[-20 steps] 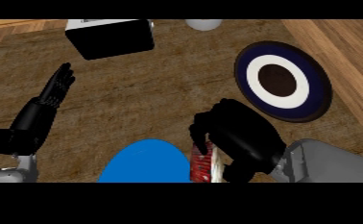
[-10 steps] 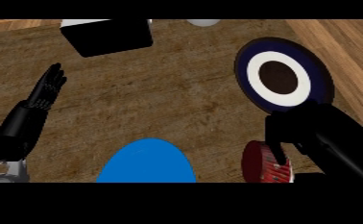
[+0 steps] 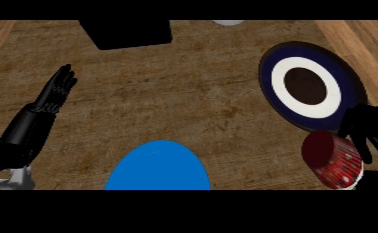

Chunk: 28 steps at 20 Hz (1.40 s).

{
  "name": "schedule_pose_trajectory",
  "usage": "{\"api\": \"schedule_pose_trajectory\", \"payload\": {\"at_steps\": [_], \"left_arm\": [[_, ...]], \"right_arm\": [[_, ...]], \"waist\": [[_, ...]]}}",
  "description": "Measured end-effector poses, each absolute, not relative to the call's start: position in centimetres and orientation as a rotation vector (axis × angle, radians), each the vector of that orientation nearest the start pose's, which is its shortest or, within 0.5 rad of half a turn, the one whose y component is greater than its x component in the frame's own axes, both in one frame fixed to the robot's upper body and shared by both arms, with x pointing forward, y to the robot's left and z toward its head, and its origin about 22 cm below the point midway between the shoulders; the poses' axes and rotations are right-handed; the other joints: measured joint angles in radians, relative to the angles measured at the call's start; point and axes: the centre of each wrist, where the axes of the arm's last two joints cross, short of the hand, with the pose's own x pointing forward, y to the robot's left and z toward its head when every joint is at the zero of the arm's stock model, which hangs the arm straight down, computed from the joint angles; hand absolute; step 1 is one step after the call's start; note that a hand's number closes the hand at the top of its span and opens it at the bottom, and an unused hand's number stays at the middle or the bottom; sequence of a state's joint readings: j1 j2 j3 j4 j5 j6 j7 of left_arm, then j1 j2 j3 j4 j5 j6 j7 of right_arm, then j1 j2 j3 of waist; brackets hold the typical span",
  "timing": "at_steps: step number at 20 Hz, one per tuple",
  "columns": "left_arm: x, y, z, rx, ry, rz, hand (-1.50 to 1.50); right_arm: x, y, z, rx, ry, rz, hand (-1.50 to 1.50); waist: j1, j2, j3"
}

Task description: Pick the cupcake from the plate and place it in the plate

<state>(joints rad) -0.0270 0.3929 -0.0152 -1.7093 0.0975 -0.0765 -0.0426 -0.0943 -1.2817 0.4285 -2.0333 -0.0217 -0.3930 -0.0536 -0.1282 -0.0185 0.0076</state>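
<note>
Half done by my judgement: my right hand (image 3: 363,132) fingers curl round the cupcake (image 3: 332,159), clear of the blue plate (image 3: 157,167), just short of the ringed plate (image 3: 310,84); left hand (image 3: 55,89) rests open.

Rough-grained wooden counter (image 3: 184,97), smooth glossy blue plate (image 3: 158,169), glossy ringed plate (image 3: 277,94), matt black robot hand (image 3: 57,88)

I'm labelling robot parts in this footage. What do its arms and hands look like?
The left hand is glossy black with slender segmented fingers, on a black forearm that turns pale grey near the picture's lower edge. Of the right hand only black fingers show at the right edge. No cables or markings are visible.
</note>
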Motion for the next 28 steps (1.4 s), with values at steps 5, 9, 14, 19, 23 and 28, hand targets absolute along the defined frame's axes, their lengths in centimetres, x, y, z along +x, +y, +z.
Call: {"api": "schedule_pose_trajectory", "payload": {"at_steps": [5, 9, 14, 19, 23, 28], "left_arm": [[25.2, 28.6, 6.9, 0.088, -1.76, -0.392, 0.0], [26.3, 28.2, 7.5, 0.056, -1.771, -0.425, 0.0], [27.3, 26.9, 7.4, 0.024, -1.774, -0.454, 0.0], [27.9, 25.7, 7.8, 0.009, -1.783, -0.466, 0.0], [27.8, 25.4, 7.5, -0.001, -1.783, -0.477, 0.0], [28.4, 25.4, 7.9, 0.0, -1.788, -0.47, 0.0]], "right_arm": [[21.4, -34.7, 16.1, -0.633, -1.862, 1.005, 1.5], [22.1, -39.0, 14.7, -0.668, -1.873, 0.908, 1.5], [23.8, -42.5, 12.5, -0.736, -1.857, 0.872, 1.5], [25.8, -43.9, 9.9, -0.745, -1.735, 0.896, 1.5], [27.4, -44.3, 8.1, -0.723, -1.582, 0.926, -1.5], [30.2, -44.7, 5.3, -0.683, -1.572, 0.923, -1.5]], "waist": [[0.048, 0.009, -0.003], [0.089, 0.015, -0.005], [0.124, 0.021, -0.006], [0.146, 0.024, -0.007], [0.158, 0.026, -0.007], [0.158, 0.027, -0.006]]}}
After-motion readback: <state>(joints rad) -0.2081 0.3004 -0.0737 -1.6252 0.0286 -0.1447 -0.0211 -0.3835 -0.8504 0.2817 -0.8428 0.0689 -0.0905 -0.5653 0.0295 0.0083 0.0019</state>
